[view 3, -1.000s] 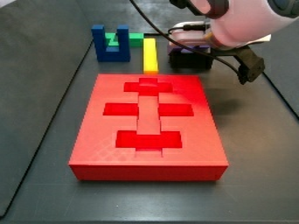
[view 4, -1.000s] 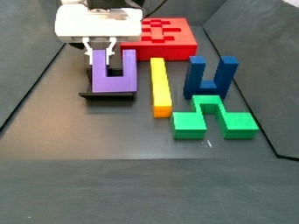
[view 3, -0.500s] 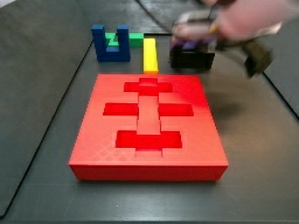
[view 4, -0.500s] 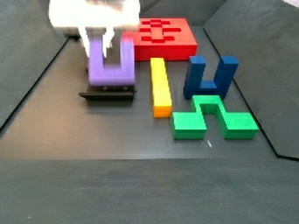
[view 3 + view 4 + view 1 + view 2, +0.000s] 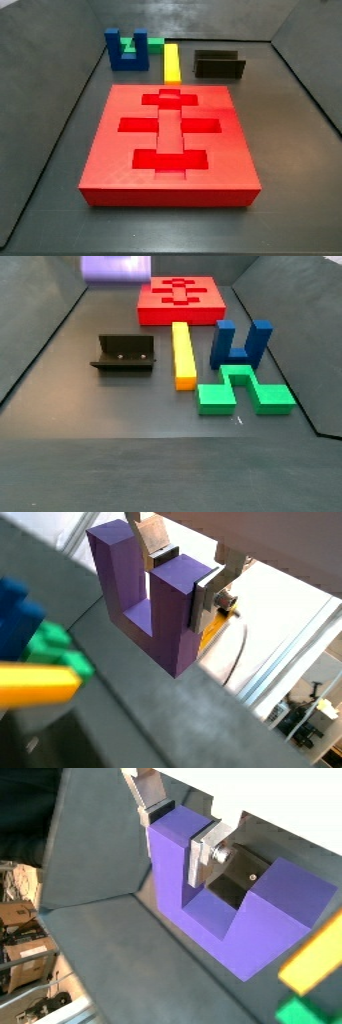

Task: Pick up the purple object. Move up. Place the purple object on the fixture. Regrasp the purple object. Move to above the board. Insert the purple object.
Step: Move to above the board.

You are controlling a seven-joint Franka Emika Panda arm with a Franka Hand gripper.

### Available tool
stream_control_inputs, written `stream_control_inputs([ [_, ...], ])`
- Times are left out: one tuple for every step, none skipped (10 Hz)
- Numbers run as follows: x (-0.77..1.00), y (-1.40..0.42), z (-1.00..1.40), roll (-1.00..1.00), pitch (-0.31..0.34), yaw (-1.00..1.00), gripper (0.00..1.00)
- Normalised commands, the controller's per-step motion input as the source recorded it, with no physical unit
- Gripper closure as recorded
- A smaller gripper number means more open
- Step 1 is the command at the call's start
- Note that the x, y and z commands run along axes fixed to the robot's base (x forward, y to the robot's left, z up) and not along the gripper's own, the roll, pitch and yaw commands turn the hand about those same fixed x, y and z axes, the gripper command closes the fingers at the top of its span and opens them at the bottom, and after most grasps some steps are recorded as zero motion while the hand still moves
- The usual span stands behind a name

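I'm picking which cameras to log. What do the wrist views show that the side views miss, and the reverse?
Only the wrist views show the hand: its silver fingers clamp one prong of the purple object, lifted clear of the floor. Only the side views show the board and the empty fixture. Shared: the purple object, blurred at a side view's upper edge, plus the yellow bar, green block and blue block.

One purple object (image 5: 144, 597), one gripper (image 5: 175, 564), one board (image 5: 170, 143), one fixture (image 5: 128, 353).
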Motion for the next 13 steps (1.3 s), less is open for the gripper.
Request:
stream_control_inputs([
  [-0.06, 0.01, 0.88, -0.01, 0.093, -0.01, 1.0],
  [-0.01, 0.0, 0.34, 0.01, 0.095, 0.03, 1.0],
  [0.02, -0.01, 0.18, 0.01, 0.098, 0.04, 1.0],
  [-1.09, -1.4, 0.29, -1.0, 0.044, -0.09, 1.0],
  [-1.11, -1.4, 0.28, -1.0, 0.033, -0.08, 1.0],
  [-1.2, -1.4, 0.29, -1.0, 0.015, -0.08, 1.0],
  [-1.24, -1.4, 0.27, -1.0, 0.013, -0.07, 1.0],
  [-1.25, -1.4, 0.29, -1.0, 0.014, -0.07, 1.0],
  [-1.27, -1.4, 0.29, -1.0, 0.012, -0.06, 1.0],
  [-0.56, -0.56, 0.1, -1.0, 0.017, -0.06, 1.0],
  [-0.26, -0.24, 0.04, -1.0, 0.026, -0.06, 1.0],
  [-0.1, -0.09, 0.03, -1.0, 0.028, -0.05, 1.0],
  [-0.1, -0.07, 0.03, -1.0, 0.019, -0.05, 1.0],
])
